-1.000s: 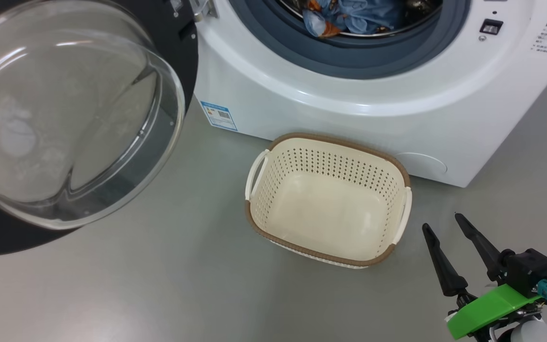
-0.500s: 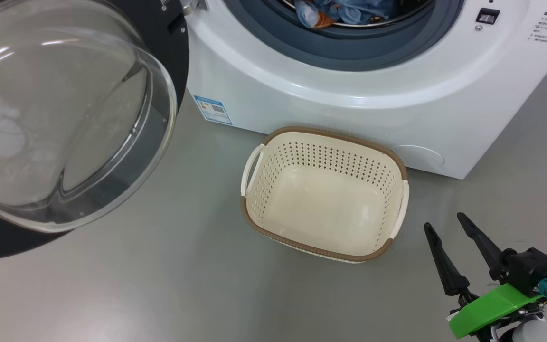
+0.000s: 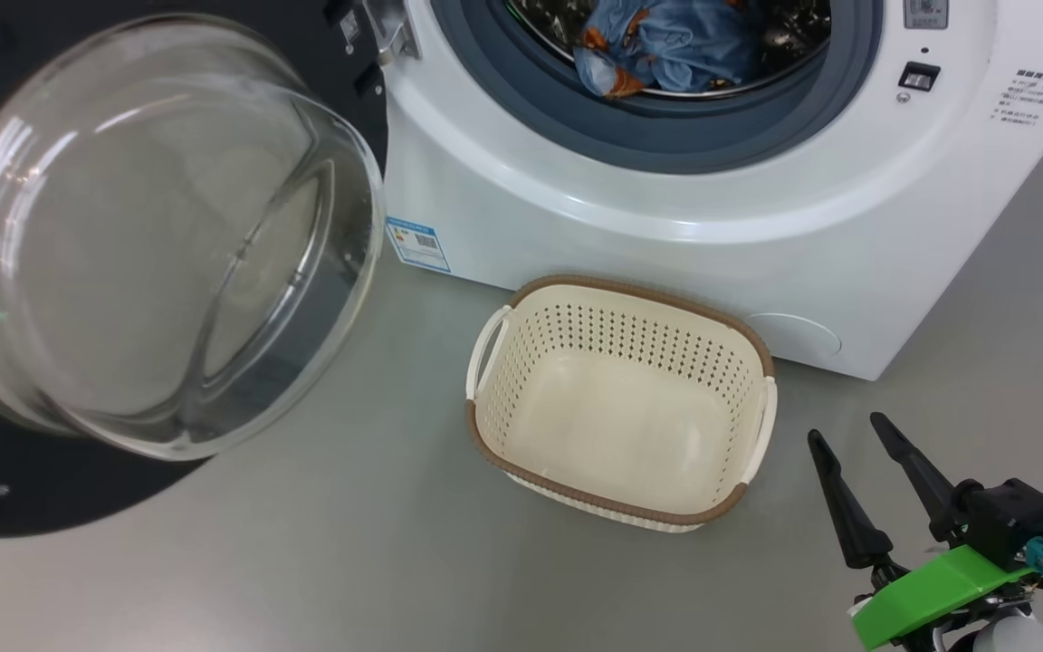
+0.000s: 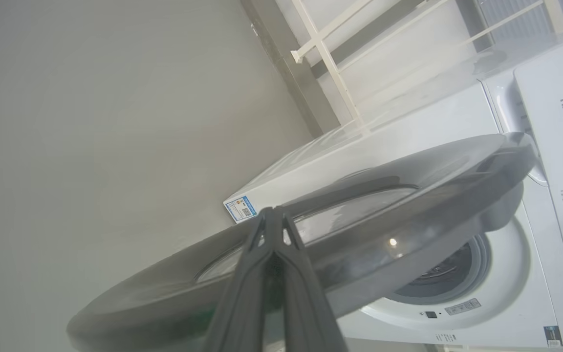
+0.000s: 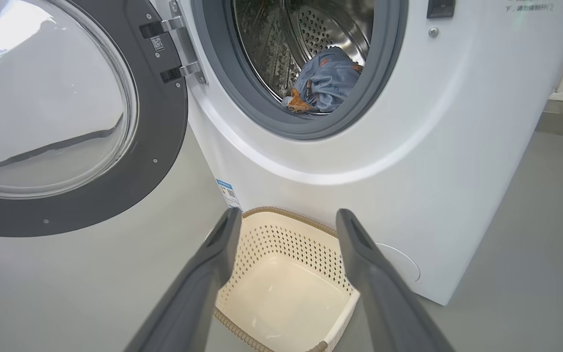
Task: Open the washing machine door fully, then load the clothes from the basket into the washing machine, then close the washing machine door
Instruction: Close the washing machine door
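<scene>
Washing machine door [image 3: 159, 244] standing open at left, left gripper [image 4: 272, 215] close by its outer face, fingers pressed together; washing machine [image 3: 666, 244], clothes [image 3: 666, 45] in its drum; basket [image 3: 630, 288] on floor just before it; right gripper [image 3: 845, 426] lower right, fingers spread.

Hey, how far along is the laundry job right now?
Done: the washing machine door stands wide open, the basket is empty, and the clothes lie inside the washing machine. In hand: the left gripper, fingers shut, is at the door's outer face. Left: closing the door. The right gripper hangs open.
</scene>
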Tool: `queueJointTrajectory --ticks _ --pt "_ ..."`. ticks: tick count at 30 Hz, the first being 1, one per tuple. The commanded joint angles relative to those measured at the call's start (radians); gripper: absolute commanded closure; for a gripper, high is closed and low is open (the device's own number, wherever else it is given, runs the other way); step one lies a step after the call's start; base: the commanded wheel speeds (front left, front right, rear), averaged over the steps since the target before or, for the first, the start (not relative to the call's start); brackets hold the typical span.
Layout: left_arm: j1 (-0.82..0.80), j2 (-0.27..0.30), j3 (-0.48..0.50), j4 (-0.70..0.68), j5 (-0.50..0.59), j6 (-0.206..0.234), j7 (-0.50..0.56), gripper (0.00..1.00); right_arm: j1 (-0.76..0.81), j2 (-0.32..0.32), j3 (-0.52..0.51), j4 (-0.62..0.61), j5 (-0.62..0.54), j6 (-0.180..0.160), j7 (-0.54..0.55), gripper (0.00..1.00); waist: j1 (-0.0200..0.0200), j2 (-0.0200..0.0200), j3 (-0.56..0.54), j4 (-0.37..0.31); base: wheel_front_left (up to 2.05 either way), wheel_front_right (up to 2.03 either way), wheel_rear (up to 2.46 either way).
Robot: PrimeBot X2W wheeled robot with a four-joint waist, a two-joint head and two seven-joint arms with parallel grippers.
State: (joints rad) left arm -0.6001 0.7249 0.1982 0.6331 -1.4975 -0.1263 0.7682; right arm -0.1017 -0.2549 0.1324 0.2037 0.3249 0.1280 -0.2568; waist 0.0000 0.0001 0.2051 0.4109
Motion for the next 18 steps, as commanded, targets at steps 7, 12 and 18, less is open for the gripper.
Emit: queueJointTrajectory --ticks 7,12,18 --pt "0.070 0.035 -0.010 -0.192 -0.061 -0.004 0.132 1.00 0.024 0.013 0.003 -0.024 0.006 0.003 -0.005 0.00 0.0000 -0.0001 -0.035 0.003 0.00 0.00 0.00" --pt "0.115 0.033 -0.023 -0.319 -0.093 -0.004 0.200 1.00 0.029 0.025 0.001 -0.025 0.006 0.003 -0.005 0.00 0.0000 -0.0001 -0.051 -0.003 0.00 0.00 0.00" --pt "0.171 0.011 -0.033 -0.494 -0.151 -0.004 0.278 1.00 0.038 0.036 -0.009 -0.028 0.008 0.003 -0.005 0.00 0.0000 -0.0001 -0.066 -0.020 0.00 0.00 0.00"
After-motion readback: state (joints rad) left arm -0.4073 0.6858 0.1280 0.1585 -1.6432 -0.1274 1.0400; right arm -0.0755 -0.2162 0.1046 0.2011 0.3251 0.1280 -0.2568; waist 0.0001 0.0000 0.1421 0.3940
